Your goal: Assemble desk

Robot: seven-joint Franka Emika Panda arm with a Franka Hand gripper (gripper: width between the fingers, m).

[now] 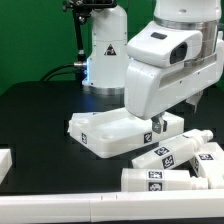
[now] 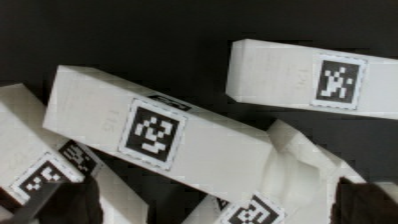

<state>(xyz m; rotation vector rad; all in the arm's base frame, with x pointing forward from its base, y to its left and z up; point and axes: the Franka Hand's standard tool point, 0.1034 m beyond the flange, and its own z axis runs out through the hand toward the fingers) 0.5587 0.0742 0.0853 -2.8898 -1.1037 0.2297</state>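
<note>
**Fig. Desk parts before joining, exterior and wrist views.** The white plastic rimmed rectangular desk top [image 1: 105, 132] lies flat near the middle of the matte black table [image 1: 40, 105]. In the exterior view, the chunky white square-section legs [image 1: 172, 160] lie loose in a jumbled pile at about four o'clock from it, some touching its corner and each other. The large white two-finger gripper [image 1: 159, 123] hangs low over the top's three o'clock edge, just above where the top and the pile meet. Its fingers are spread, not pressed together or pinching a part.

Risks, as I judge them from my station:
- The legs overlap at odd angles. The wrist view shows one tagged leg [image 2: 151, 125] lying across its neighbours and another [image 2: 302, 75] beyond it. A descent here could land on two legs at once and scatter the pile.
- A push against the top's corner could slide it across the smooth table.

Markings: the parts carry only black-and-white square tags [image 2: 334, 80]. I can read no brand name, letters or numerals.
</note>
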